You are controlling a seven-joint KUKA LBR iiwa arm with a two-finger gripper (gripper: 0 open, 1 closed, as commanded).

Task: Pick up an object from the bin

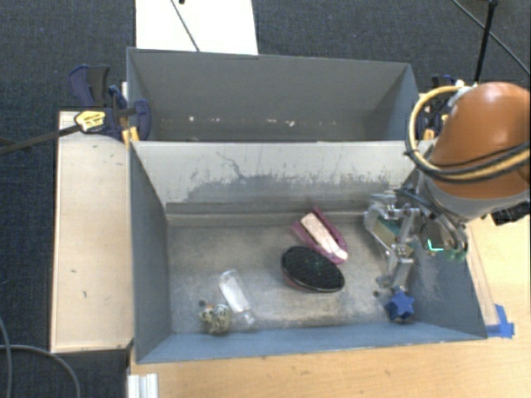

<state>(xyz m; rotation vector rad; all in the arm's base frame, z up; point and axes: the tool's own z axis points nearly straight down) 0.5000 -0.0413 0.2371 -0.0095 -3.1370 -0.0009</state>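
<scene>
My gripper (392, 282) hangs low in the right part of the bin, its metal tip pointing down toward the floor. A small blue knobbly piece (401, 305) lies on the floor just below and right of that tip, by the front right corner; whether they touch I cannot tell. To the gripper's left lies a black oval disc (313, 269). A pink and purple brush-like thing (323, 235) lies tilted just behind the disc.
A clear plastic piece (234, 291) and a small mottled ball (216, 317) lie near the front left. The arm with its orange dome comes in over the bin's right wall. Bare floor runs along the back wall and the left side.
</scene>
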